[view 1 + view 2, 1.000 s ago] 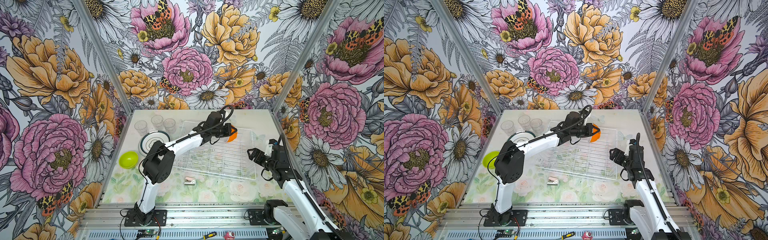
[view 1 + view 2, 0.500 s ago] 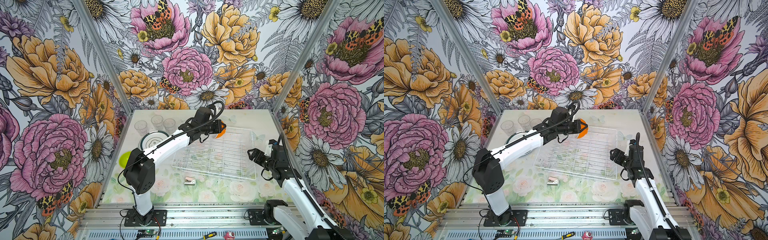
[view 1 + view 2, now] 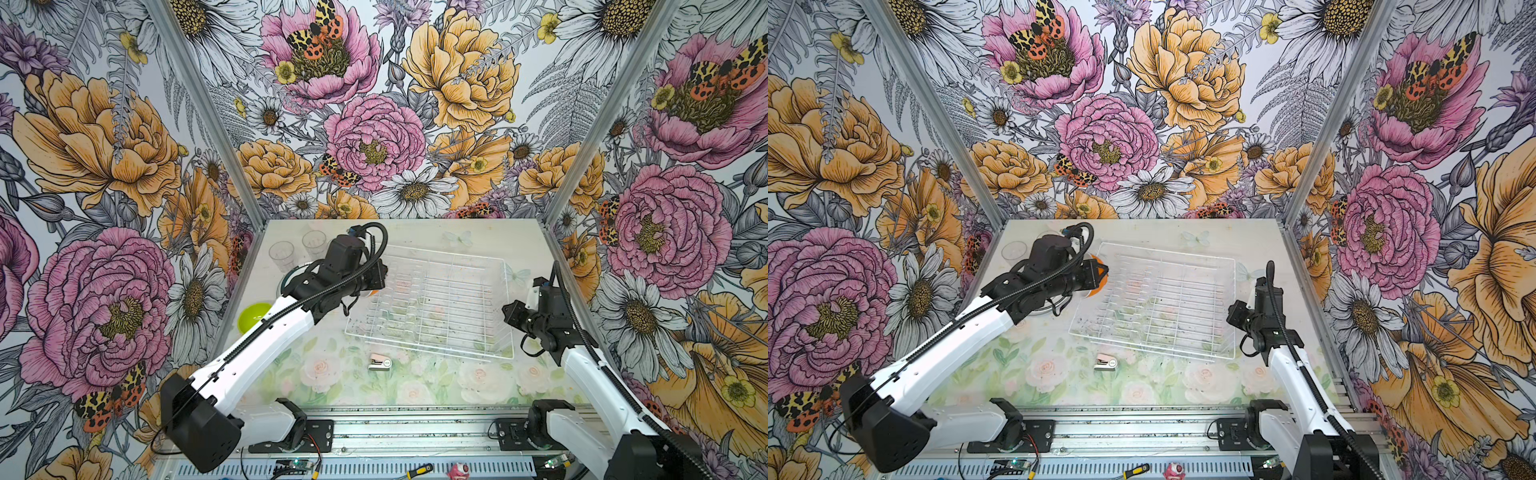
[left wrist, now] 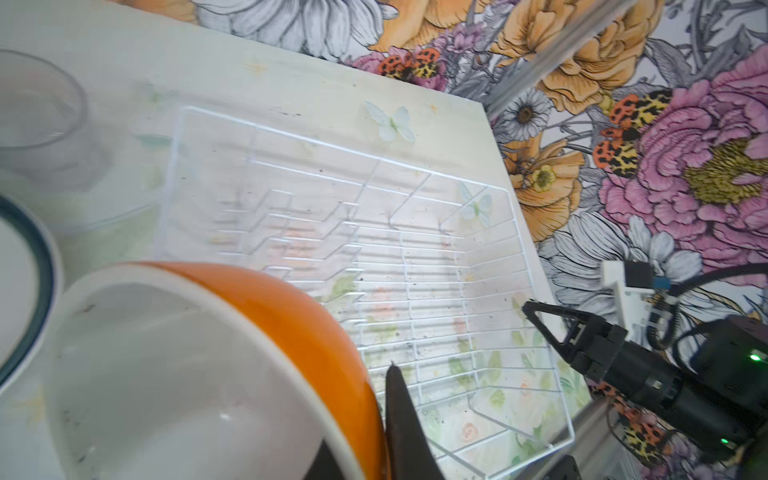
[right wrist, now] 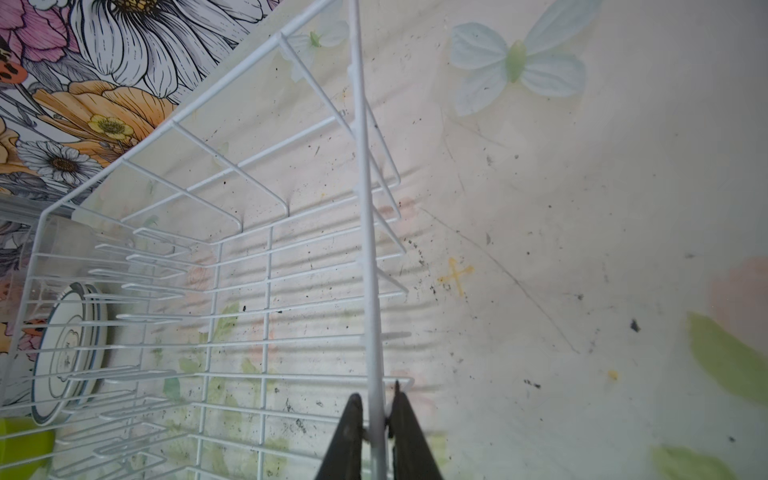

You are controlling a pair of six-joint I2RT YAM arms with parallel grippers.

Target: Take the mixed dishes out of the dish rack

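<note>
The dish rack (image 3: 441, 254) (image 3: 1168, 254) stands with nothing in it at mid-table in both top views. My left gripper (image 3: 376, 283) (image 3: 1100, 276) (image 4: 376, 399) hovers at the rack's left edge, shut on the rim of the small orange bowl (image 3: 1103, 270) (image 4: 270, 311), white inside. My right gripper (image 3: 508, 312) (image 3: 1232, 312) (image 5: 377, 411) is shut on the rack's right rim wire (image 5: 365, 232). A teal-rimmed plate (image 4: 29, 291) (image 5: 66, 353), three clear tumblers (image 3: 281, 253) (image 3: 314, 243) and a lime-green bowl (image 3: 254, 316) sit left of the rack.
A small pink-white stapler-like object (image 3: 379, 362) (image 3: 1105, 362) lies on the floral mat in front of the rack. Flowered walls close in the table on three sides. The left arm hides most of the plate in both top views.
The left arm has carried the orange bowl leftward from the rack's far right part to its left edge. The right gripper, open before, has closed on the rack's rim wire.
</note>
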